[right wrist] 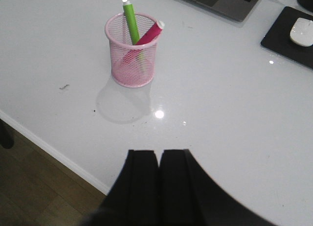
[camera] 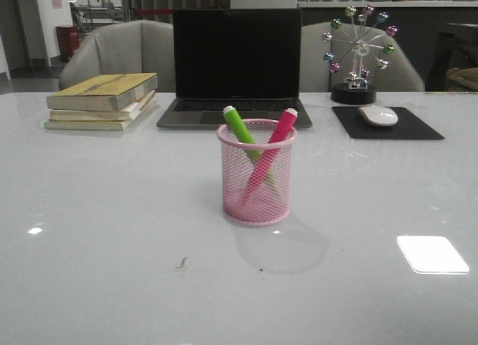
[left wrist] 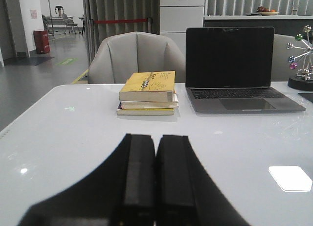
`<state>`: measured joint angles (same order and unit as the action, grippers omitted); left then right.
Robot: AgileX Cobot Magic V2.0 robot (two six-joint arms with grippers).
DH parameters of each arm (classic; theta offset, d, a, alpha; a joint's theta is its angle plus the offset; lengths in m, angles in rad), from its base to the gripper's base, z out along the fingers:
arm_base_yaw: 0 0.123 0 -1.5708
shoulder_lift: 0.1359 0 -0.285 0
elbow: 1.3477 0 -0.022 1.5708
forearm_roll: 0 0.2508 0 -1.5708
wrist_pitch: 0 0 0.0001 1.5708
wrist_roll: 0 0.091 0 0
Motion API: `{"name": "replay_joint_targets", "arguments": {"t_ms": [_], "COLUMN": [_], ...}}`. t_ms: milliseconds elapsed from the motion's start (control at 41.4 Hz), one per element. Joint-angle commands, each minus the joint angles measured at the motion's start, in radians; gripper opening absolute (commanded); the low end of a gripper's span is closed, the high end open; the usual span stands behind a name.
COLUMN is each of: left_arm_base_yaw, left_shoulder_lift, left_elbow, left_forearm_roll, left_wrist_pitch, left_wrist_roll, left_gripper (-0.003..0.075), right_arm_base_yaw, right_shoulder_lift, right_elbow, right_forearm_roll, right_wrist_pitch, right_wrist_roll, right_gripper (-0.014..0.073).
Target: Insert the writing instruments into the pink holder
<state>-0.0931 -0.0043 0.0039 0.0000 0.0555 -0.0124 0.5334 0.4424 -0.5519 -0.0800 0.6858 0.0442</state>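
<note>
Grippers first: we see the left gripper [left wrist: 155, 187] with its black flat pads pressed together on nothing, and the right gripper [right wrist: 158, 187] the same, pads together, empty. Neither touches a task object.

Ahead of the right gripper and well apart from it, out over the glossy white table [right wrist: 230, 118], stands the pink holder [camera: 257, 173]: round wire mesh, rolled rim, solid base, upright. Both markers are already inside. The green marker [camera: 240, 126] and the pink marker [camera: 281, 128] lean opposite ways and cross within the mesh, whitish caps sticking up past the rim. We judge the task done as far as we can see; no loose marker lies on the table in any view, so nothing seems left but parking the arms.

Beyond the holder, a grey open laptop [camera: 236, 69] with a dark screen. Ahead of the left gripper, far off, a stack of books [left wrist: 146, 93], yellow cover on top. Farther toward the right arm's side, a white mouse [camera: 379, 115] on a black mousepad [camera: 388, 125], and a metal ferris-wheel ornament [camera: 358, 50] with shiny coloured balls. Grey padded chairs [left wrist: 137, 57] behind the table.
</note>
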Motion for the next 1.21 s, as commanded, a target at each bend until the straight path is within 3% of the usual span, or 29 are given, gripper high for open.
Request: {"name": "replay_joint_targets", "arguments": {"t_ms": [0,483,845,1183], "left_arm_base_yaw": [-0.006,-0.006,-0.006,-0.006], "left_shoulder_lift": [-0.021,-0.021,-0.021,-0.021], "left_elbow": [0.004,0.004,0.004,0.004], "left_forearm_roll": [-0.008,-0.008,-0.008,-0.008], "left_wrist_pitch": [-0.089,-0.087,-0.087,-0.087], "left_wrist_roll": [0.003,0.003,0.003,0.003], "left_gripper": [0.0097,0.0097,0.0097,0.0097], "right_arm_base_yaw": [-0.008,-0.018,-0.395,-0.542], "right_shoulder_lift": [0.004,-0.026,-0.329,-0.472], "right_elbow": [-0.027,-0.016,0.360,0.574], "right_forearm_roll": [-0.015,-0.016,0.016,0.137], "right_wrist_pitch": [-0.067,-0.079,-0.542,-0.718], "right_wrist_roll": [-0.010,-0.010,-0.010,-0.010], "right_gripper": [0.0070,0.0070,0.0070,0.0070]}}
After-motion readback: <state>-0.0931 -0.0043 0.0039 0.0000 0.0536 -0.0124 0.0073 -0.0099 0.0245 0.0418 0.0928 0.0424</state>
